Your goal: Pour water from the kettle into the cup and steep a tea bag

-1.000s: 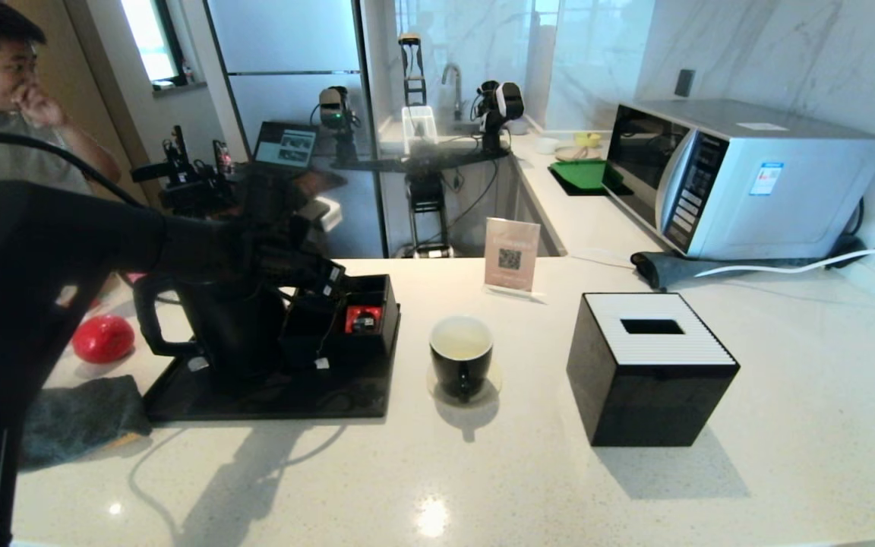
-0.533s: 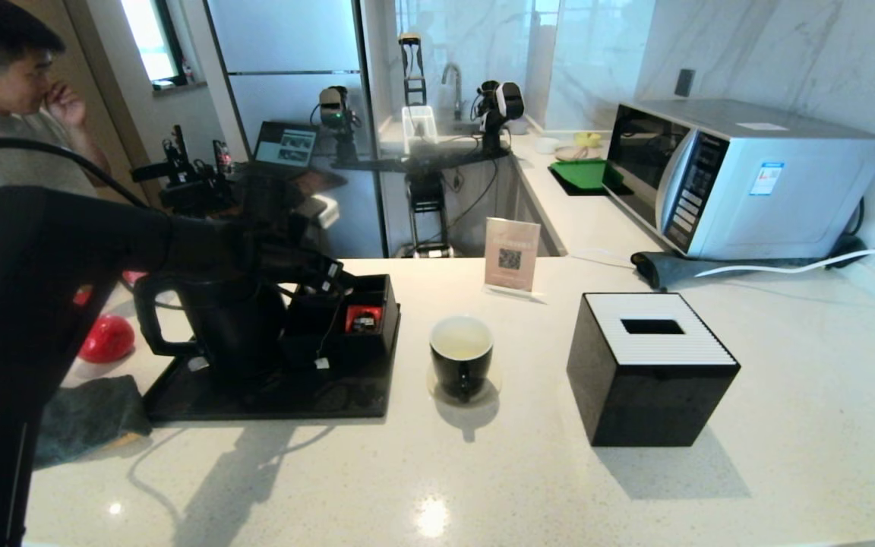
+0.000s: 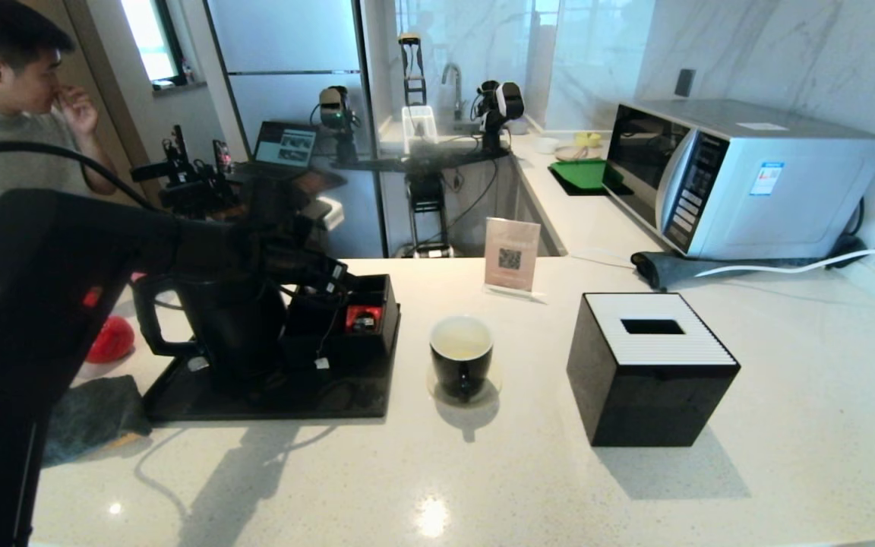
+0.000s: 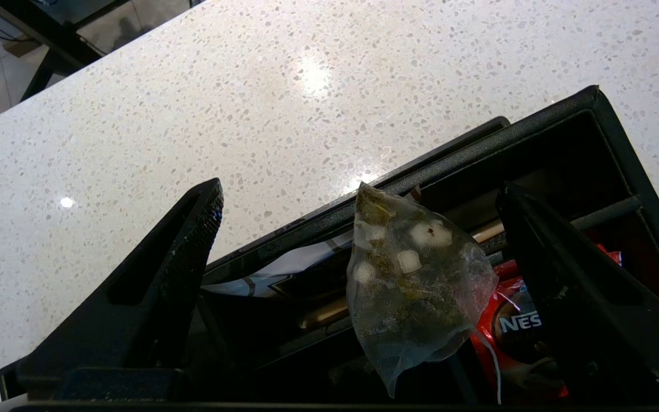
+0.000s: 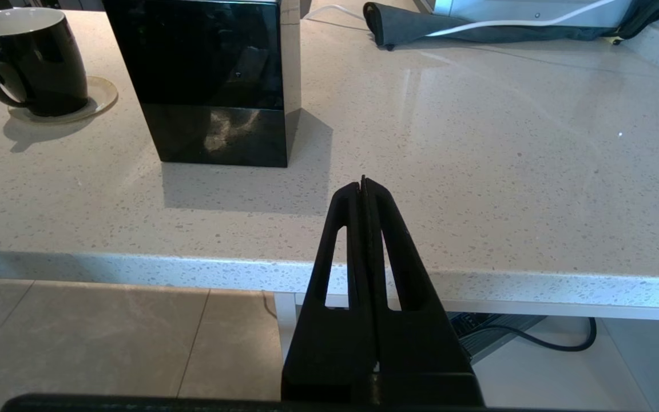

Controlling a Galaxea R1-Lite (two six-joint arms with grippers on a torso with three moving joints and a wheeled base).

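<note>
My left gripper [image 3: 329, 275] hovers open over the black organiser box [image 3: 365, 311] on the tray. In the left wrist view the greyish tea bag [image 4: 415, 286] stands between the spread fingers [image 4: 192, 240], touching neither, and my left gripper [image 4: 359, 191] holds nothing. Its string hangs down the box front to a white tag [image 3: 321, 363]. The black kettle [image 3: 229, 327] stands on the tray beside the box. The black cup [image 3: 461, 357] sits on a coaster to the right, with clear water [image 3: 461, 339] inside. My right gripper [image 5: 362, 182] is shut and empty, low before the counter edge.
A black tissue box [image 3: 650, 365] stands right of the cup, with a microwave [image 3: 741, 175] behind it. A small sign [image 3: 512, 254] is behind the cup. A red packet [image 4: 512, 326] lies in the organiser. A grey cloth [image 3: 88, 414] and a red object [image 3: 107, 338] lie left of the tray [image 3: 270, 399]. A person stands far left.
My left arm has shifted slightly to the right over the tray; the gripper stays above the organiser. The person at the left has moved his hand. The cup and kettle are unmoved.
</note>
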